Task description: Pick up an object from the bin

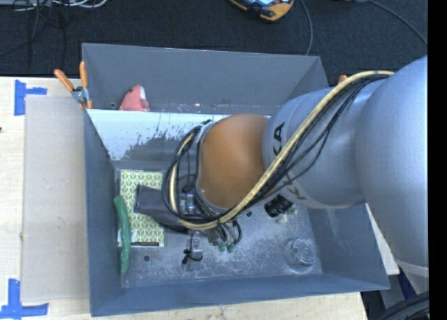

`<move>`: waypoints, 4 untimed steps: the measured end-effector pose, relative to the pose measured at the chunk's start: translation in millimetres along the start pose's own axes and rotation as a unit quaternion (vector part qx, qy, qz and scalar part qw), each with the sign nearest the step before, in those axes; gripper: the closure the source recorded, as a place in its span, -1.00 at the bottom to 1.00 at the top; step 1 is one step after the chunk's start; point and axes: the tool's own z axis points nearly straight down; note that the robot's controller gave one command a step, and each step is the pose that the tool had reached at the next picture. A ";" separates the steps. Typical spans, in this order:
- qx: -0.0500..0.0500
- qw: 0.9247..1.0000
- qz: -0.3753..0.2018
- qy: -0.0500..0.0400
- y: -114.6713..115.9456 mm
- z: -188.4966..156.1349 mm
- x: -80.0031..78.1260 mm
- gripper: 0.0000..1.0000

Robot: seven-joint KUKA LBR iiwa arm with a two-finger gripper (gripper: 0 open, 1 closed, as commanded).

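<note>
At the far left of the bin (230,88) floor lay a long green strip (123,233), touching the left edge of a flat green-patterned card (143,224). A black flat piece (149,202) overlapped the card's upper right part. Whether it was a loose thing or belonged to the wrist could not be told. Well above the card, against the back wall, sat a pink lump (134,99).

Just right of the card's lower corner, the gripper (191,253) hung low over bare floor, under the arm's orange cover (234,161). Whether it was released or clenched could not be told. Far right of the card lay a clear round piece (302,251).

The card and strip were the nearest picks. The card looked too flat to pinch, so the strip seemed the better choice: move left past the card, centre across its narrow width, and descend straight.
</note>
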 end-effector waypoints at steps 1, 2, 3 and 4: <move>-0.001 1.000 0.002 -0.004 -0.9 -4.4 -1.8 -1.00; -0.001 0.999 0.035 -0.001 -58.6 51.8 -37.2 -1.00; 0.000 0.998 -0.063 -0.002 -75.8 66.1 -54.6 -1.00; -0.001 0.997 -0.074 -0.002 -75.4 64.2 -44.8 -1.00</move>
